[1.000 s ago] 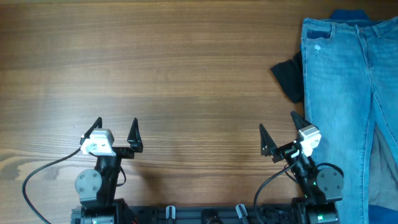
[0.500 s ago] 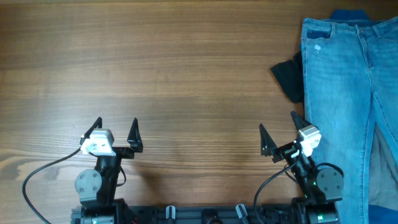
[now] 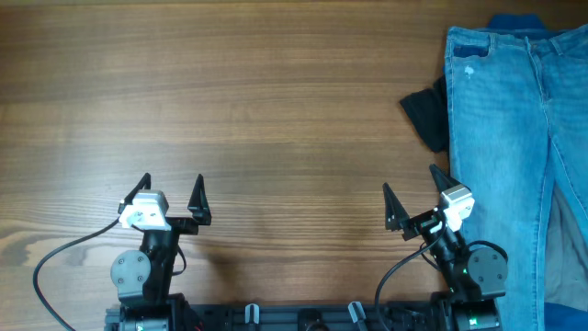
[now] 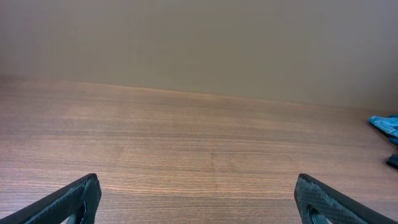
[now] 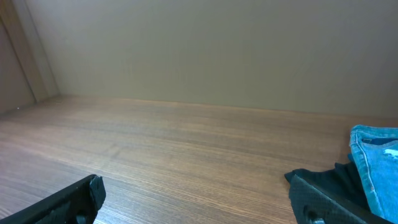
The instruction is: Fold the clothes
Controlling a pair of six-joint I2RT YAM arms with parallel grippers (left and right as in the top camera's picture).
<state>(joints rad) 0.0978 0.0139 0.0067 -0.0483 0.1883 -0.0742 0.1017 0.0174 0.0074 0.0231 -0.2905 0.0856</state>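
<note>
Jeans point(image 3: 501, 138) run lengthwise just right of the right arm's fingers point(image 3: 439, 178), far from the left fingers point(image 3: 197, 195); both pairs spread, empty.

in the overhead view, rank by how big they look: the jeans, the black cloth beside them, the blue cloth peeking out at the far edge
1. jeans, by far the largest, though cut off by the frame
2. black cloth, counting only its visible part
3. blue cloth, only a sliver showing
</note>
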